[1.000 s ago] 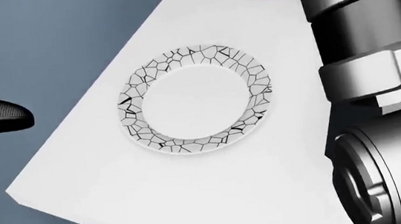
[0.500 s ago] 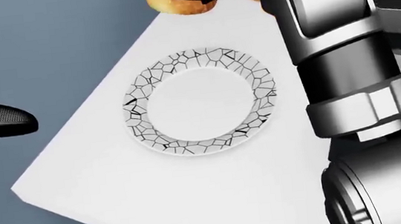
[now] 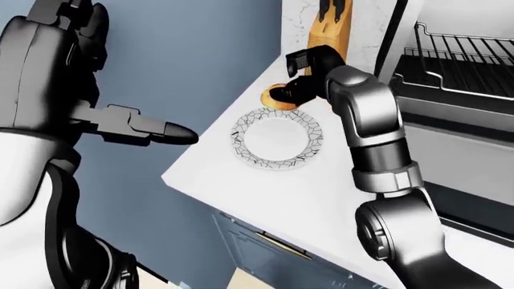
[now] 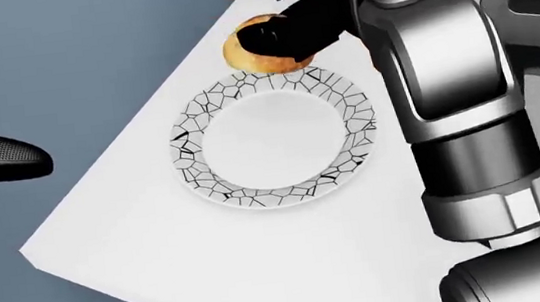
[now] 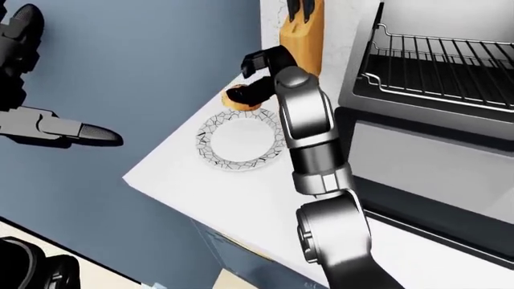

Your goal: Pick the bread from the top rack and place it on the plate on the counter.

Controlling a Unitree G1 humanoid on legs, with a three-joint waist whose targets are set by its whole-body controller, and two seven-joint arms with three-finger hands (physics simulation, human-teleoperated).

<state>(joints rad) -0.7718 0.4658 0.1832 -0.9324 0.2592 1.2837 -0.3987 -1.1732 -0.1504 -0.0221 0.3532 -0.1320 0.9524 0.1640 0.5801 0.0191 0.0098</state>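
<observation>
We are holding the bread (image 4: 257,45) in our right hand (image 4: 308,17), whose black fingers are closing round its top and right side. In the head view the round golden loaf is hanging at the upper edge of the plate (image 4: 273,137), just over the patterned rim and not yet on the white centre. Half a second ago the bread was only peeking in at the very top of that view, and a second ago it was not showing at all, so the right arm (image 4: 443,72) has been carrying it down toward the plate. The plate itself is sitting in much the same spot on the white counter (image 4: 262,265), shifting only slightly in the picture.

Our left hand (image 3: 149,127) is hanging out over the blue floor to the left of the counter, its fingers stretched out straight and holding nothing, as before.

In the right-eye view the wooden knife block (image 5: 302,30) is standing just above the bread, and the open oven with its wire rack (image 5: 450,66) is lying to the right.
</observation>
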